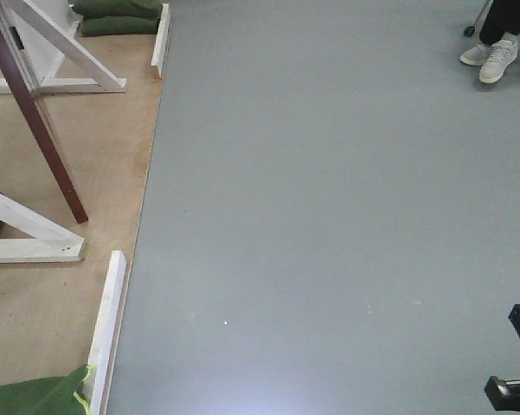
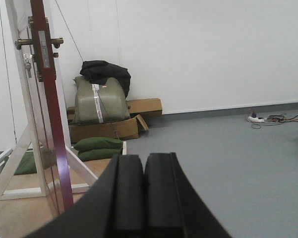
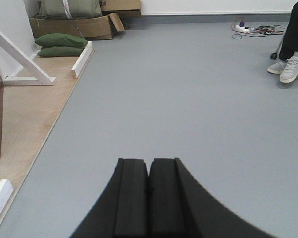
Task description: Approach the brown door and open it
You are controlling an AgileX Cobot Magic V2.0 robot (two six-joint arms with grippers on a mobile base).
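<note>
While left fingers (image 2: 129, 196) and right fingers (image 3: 131, 198) sit clenched empty, the glossy reddish-brown wooden door (image 2: 52, 129) stands edge-on.
Only the left wrist view shows its brass lever handle (image 2: 39, 42).

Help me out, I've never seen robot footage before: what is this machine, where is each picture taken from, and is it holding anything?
This is a two-armed robot on a mobile base. One picture is from a front camera looking down at the grey floor. The other two are from wrist cameras, one per arm. The black shapes in the foreground are the left gripper and right gripper, both shut and holding nothing. On the left stands the brown door, seen nearly edge-on, with a brass lever handle. It is propped by white timber braces on a wooden platform. Some green sandbags lie near the braces, and a person's shoes show at the far right.
</note>
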